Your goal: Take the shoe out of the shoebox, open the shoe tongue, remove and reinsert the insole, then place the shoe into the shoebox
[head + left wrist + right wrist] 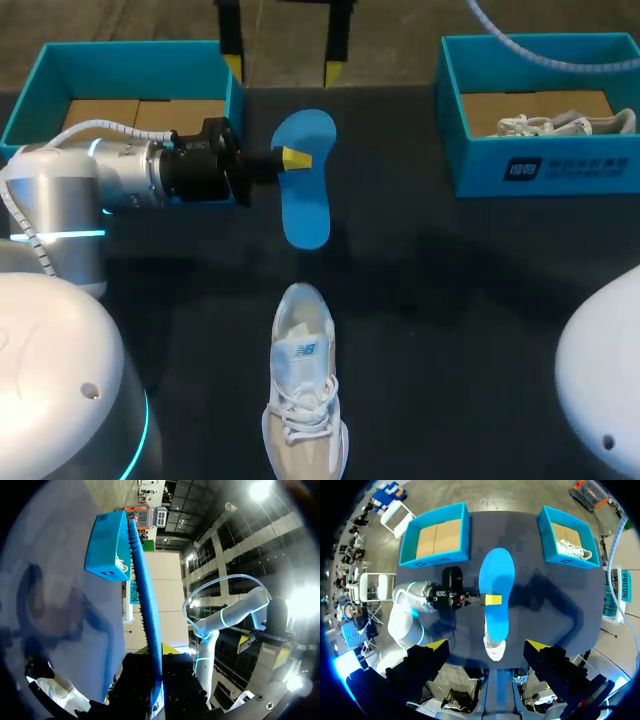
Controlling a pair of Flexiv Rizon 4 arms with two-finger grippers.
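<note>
- The blue insole (305, 195) (145, 605) (496, 575) is out of the shoe and held up above the desk (450, 280), its flat face turned upward. It sits roughly midway between the two boxes.
- The left gripper (297, 157) (492, 599) comes in from the side, and its fingers are clamped on the insole's edge near mid-length. In the left wrist view the insole runs edge-on straight out from between them.
- The shoe (303, 390) (494, 649), a pale sneaker, stands upright on the desk nearer the robot than the insole, apart from both grippers, with its laced end toward the near edge.
- The right gripper (283, 66) (487, 644) hangs high over the middle of the desk, its fingers spread wide with nothing between them.
- The empty shoebox (60, 60) (435, 555), teal with a brown floor, stands at the far left.
- The other shoebox (540, 165) (555, 555) stands at the far right and holds a second shoe (560, 125) (572, 550).
</note>
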